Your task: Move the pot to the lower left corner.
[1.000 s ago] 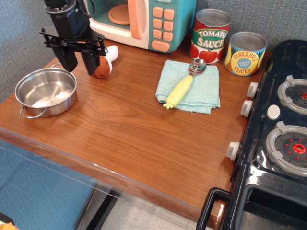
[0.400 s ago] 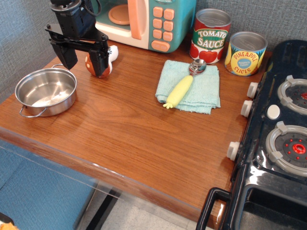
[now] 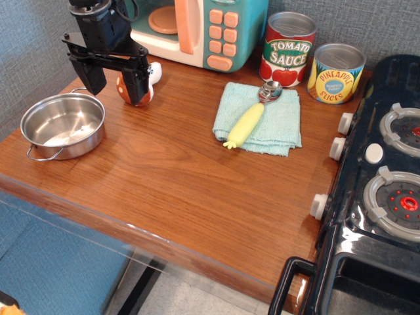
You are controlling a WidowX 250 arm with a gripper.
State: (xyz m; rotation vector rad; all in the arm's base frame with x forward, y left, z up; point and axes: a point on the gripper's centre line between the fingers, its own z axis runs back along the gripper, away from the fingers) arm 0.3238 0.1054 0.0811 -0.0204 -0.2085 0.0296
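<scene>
A single camera looks down at a slant from above the front of the table [image 3: 197, 177], set at middle range so nearly the whole wooden top fits in view. It faces the grey back wall [image 3: 367, 23], where the toy microwave [image 3: 197, 29] and two cans [image 3: 312, 59] stand. The stove [image 3: 387, 184] is cut off at the right edge, and the arm [image 3: 98, 29] at the top edge. The floor [image 3: 190, 295] shows below the table's near edge; the camera probably stands slightly right of centre.
</scene>
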